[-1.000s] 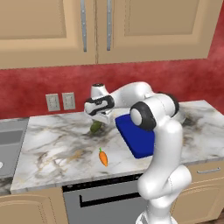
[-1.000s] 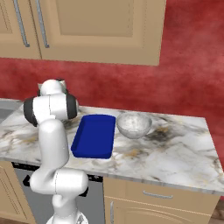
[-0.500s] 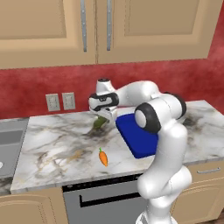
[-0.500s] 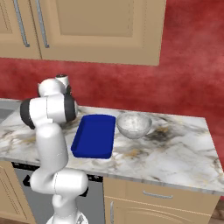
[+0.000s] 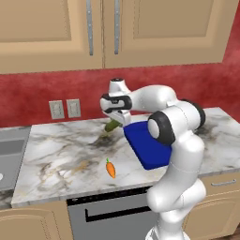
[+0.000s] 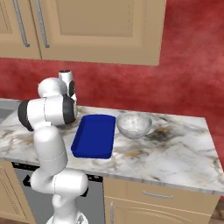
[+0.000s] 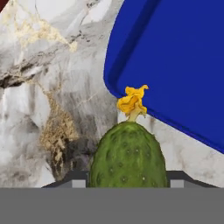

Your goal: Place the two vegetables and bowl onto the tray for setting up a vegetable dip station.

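In the left base view my gripper (image 5: pixel 119 120) is shut on the dark-green cucumber (image 5: pixel 112 125), holding it just above the counter at the left rim of the dark blue tray (image 5: pixel 151 146). The hand view has the cucumber (image 7: pixel 129 153), yellow flower tip forward, gripped between the two dark fingertips (image 7: pixel 72 179), with the tray (image 7: pixel 175 57) just ahead and to the right. The orange carrot (image 5: pixel 110 168) lies on the marble near the front edge. In the right base view the grey bowl (image 6: pixel 133 124) stands beside the tray (image 6: pixel 94 135), on its right.
A sink (image 5: pixel 9 150) is set into the counter at the far left. Two wall outlets (image 5: pixel 65 108) sit on the red backsplash, under wooden cabinets. Open marble counter (image 6: pixel 175 153) stretches to the right of the bowl.
The gripper has carried the cucumber to the right and slightly up, from the open marble toward the tray's left rim. Carrot, bowl and tray have not moved.
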{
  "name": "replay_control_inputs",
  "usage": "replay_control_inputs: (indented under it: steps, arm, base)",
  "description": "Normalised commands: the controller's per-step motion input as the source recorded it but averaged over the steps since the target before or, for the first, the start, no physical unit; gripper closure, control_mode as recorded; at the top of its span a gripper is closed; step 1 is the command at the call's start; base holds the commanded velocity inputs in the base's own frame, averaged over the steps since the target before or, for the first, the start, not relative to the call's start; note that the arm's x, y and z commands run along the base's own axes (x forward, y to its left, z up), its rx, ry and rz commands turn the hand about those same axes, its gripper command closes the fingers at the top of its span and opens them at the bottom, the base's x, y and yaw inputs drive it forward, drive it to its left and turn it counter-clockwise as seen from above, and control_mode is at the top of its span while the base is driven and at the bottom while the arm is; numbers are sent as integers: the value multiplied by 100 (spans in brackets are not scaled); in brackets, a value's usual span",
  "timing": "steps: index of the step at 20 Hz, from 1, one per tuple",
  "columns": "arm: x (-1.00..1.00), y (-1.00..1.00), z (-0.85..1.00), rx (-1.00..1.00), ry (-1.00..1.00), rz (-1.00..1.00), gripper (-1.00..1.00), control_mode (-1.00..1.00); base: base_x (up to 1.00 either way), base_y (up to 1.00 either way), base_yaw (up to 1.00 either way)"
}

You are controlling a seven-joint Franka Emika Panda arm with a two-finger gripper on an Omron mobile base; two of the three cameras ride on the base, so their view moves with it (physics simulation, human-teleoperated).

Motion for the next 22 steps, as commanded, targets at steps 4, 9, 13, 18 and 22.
replay_control_inputs:
  steps: [4, 9, 13, 18, 22]
  arm:
    - [-15, -56, 0, 0, 0, -13, 100, -100]
    - [-22, -41, 3, 0, 0, -17, 100, -100]
    - [-15, -50, 2, 2, 0, -16, 100, -100]
    - [-3, -53, 0, 2, 0, -6, 100, -100]
    - [5, -40, -2, 0, 0, 0, 100, -100]
  base:
    - [0, 0, 0]
    - [0, 0, 0]
    - [0, 0, 0]
    - [0, 0, 0]
    - [0, 0, 0]
